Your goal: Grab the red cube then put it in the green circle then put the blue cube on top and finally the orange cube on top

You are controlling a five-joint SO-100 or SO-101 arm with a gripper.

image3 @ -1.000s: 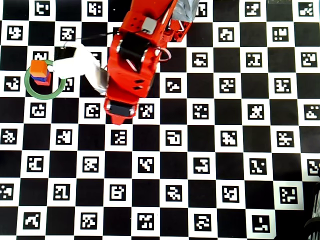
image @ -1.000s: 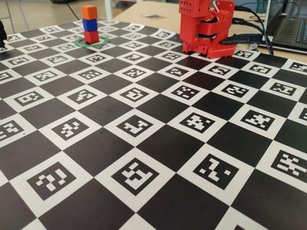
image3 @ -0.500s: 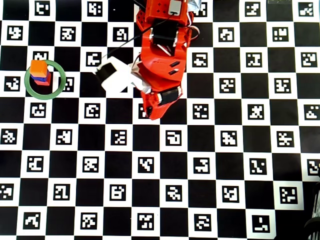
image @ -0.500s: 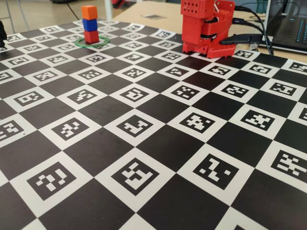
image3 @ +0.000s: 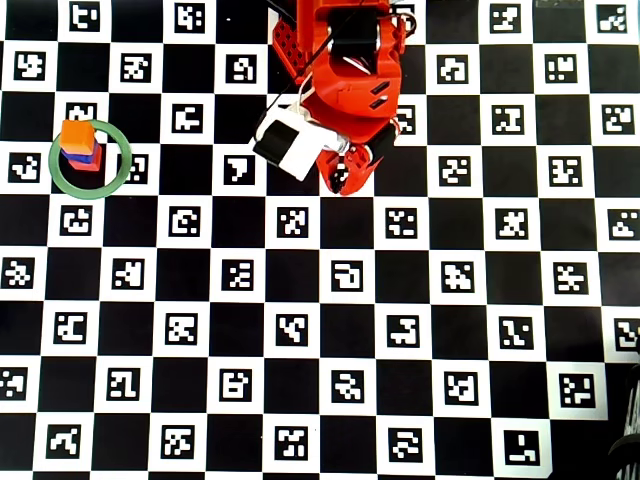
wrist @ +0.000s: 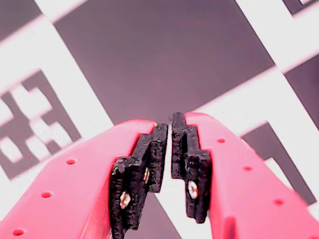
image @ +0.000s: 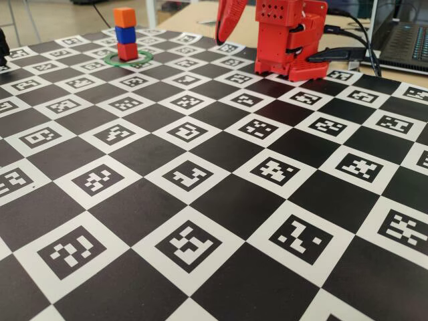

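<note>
Inside the green circle stands a three-cube tower: the red cube at the bottom, the blue cube on it, the orange cube on top. From overhead the orange cube covers most of the tower, with slivers of the blue cube and red cube showing inside the green circle. My gripper hangs point-down by the arm base, far right of the tower. In the wrist view the gripper is shut, holding nothing, over the mat.
A black-and-white checkered marker mat covers the table. The red arm base stands at the far edge, with cables and a laptop behind it to the right. A white camera housing rides on the wrist.
The arm has swung away from the tower to the right in the overhead view and folded back toward its base. The tower has not moved.
</note>
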